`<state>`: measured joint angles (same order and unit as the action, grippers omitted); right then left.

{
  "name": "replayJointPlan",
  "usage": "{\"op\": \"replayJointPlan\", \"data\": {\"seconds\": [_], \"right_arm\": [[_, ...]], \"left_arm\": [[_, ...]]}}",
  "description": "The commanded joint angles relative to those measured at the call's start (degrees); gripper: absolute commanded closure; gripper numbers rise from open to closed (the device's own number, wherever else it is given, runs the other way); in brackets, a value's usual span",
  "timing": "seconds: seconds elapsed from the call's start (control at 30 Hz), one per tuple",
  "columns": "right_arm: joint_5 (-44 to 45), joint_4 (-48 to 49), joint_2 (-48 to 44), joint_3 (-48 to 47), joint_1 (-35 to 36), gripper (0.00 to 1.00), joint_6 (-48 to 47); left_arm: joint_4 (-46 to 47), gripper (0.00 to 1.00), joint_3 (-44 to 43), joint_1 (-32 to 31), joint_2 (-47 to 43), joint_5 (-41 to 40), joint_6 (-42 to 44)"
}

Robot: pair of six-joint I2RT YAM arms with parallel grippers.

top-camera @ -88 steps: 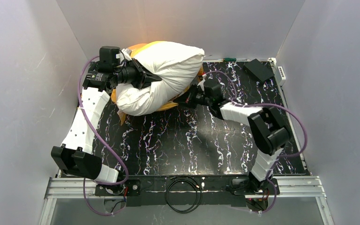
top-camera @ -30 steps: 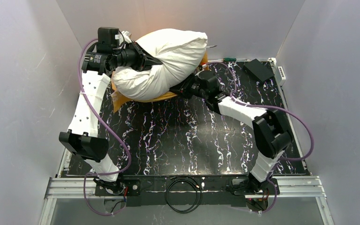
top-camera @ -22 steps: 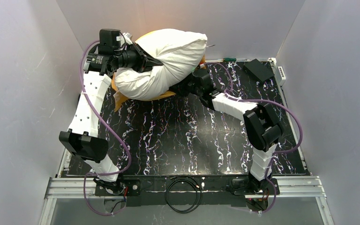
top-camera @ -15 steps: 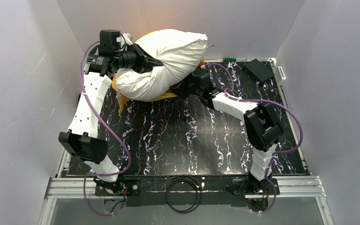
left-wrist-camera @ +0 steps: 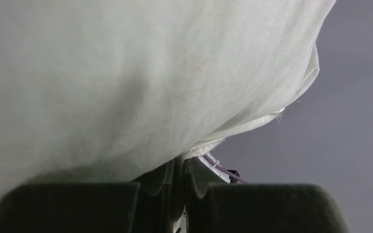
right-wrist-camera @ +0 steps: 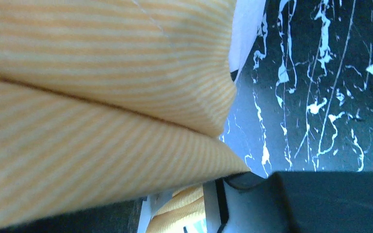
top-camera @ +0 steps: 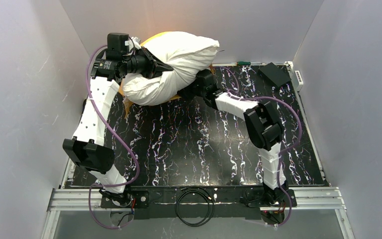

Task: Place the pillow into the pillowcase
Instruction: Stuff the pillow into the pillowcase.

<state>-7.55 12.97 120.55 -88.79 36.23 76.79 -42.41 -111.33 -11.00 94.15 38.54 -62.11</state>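
Enclosure: plain pale grey walls (top-camera: 25,74) close the left, far and right sides. The counter (top-camera: 189,144) is black with white marble-like veining. An aluminium frame rail (top-camera: 318,195) runs along its near edge. A flat black box (top-camera: 274,74) lies at the far right corner.

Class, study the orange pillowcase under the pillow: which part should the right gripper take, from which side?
Take the folded edge of the pillowcase below the pillow, coming in low from the right along the table. The pillow, pinched by the left gripper, covers the rest from above, so likely only this edge fits the jaws.
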Motion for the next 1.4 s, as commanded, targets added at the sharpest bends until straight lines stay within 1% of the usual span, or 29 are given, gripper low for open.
{"op": "replayJointPlan", "data": {"seconds": [0.0, 0.1, 0.2, 0.23, 0.3, 0.33, 0.43, 0.47, 0.5, 0.6, 0.67, 0.73, 0.77, 0.87, 0.97, 1.03, 1.07, 1.17, 1.37], "right_arm": [[6.2, -5.48, 5.52, -5.57, -2.82, 0.47, 0.28], [6.81, -7.07, 7.74, -8.67, -3.75, 0.39, 0.27], [7.07, -9.3, 10.56, -12.64, -4.29, 0.4, 0.69], [7.0, -9.89, 11.62, -13.81, -4.44, 0.42, 0.94], [6.66, -11.53, 13.48, -15.87, -4.78, 0.52, 0.99], [6.47, -11.51, 14.13, -16.44, -5.0, 0.59, 0.8], [5.59, -11.97, 15.71, -18.08, -5.68, 0.9, -0.13], [5.16, -12.11, 16.02, -18.72, -5.98, 0.97, -1.12], [4.57, -11.91, 16.08, -18.92, -6.23, 0.99, -2.36], [1.31, -9.18, 14.83, -18.12, -7.05, 0.99, -7.36], [-2.5, -3.49, 12.11, -14.92, -7.57, 0.99, -10.83], [-5.96, 1.26, 7.64, -8.82, -8.01, 0.99, -13.63], [-8.67, 6.88, 5.22, -4.9, -8.37, 0.99, -14.22], [-16.41, 16.25, -1.98, 4.02, -9.48, 0.99, -15.12], [-20.33, 19.58, -9.95, 12.08, -10.4, 0.99, -16.59], [-23.38, 22.16, -13.48, 16.36, -10.77, 0.99, -16.6], [-25.12, 24.98, -14.82, 18.4, -10.82, 0.99, -16.0], [-31.0, 28.63, -18.65, 23.23, -10.83, 0.99, -14.73], [-36.58, 34.33, -27.51, 30.59, -12.55, 0.99, -11.45]], "left_arm": [[3.09, 1.0, -0.26, 0.63, -3.67, 1.51, -3.0], [3.86, 1.0, -0.66, 0.63, -3.56, 1.86, -3.65], [3.99, 1.0, -1.44, 0.63, -3.31, 2.21, -4.15], [4.12, 1.0, -1.63, 0.63, -3.26, 2.35, -4.35], [4.54, 1.0, -1.96, 0.63, -3.13, 2.62, -4.78], [4.74, 1.0, -1.96, 0.63, -3.19, 2.71, -5.0], [5.26, 1.0, -1.92, 0.63, -3.42, 2.92, -5.51], [5.55, 1.0, -1.7, 0.63, -3.59, 2.92, -5.7], [5.79, 1.0, -1.46, 0.63, -3.73, 2.97, -5.85], [5.85, 1.0, -0.75, 0.72, -4.01, 2.93, -5.6], [5.85, 1.0, -0.34, 0.77, -4.04, 2.81, -5.36], [5.81, 1.0, -0.25, 0.87, -3.84, 2.85, -5.1], [5.72, 1.0, -0.31, 1.0, -3.7, 2.83, -4.93], [5.4, 1.0, -0.98, 1.62, -3.0, 2.45, -4.5], [4.15, 1.0, -2.58, 2.37, -1.63, 1.59, -4.17], [3.97, 1.0, -3.88, 2.39, -0.29, 0.99, -3.93], [3.55, 1.0, -4.51, 2.39, 0.28, 0.82, -3.72], [0.59, 1.0, -6.02, 2.39, 1.24, -1.01, -1.66], [-6.31, 1.0, -6.68, 2.39, 1.93, -5.63, 4.2]]}}
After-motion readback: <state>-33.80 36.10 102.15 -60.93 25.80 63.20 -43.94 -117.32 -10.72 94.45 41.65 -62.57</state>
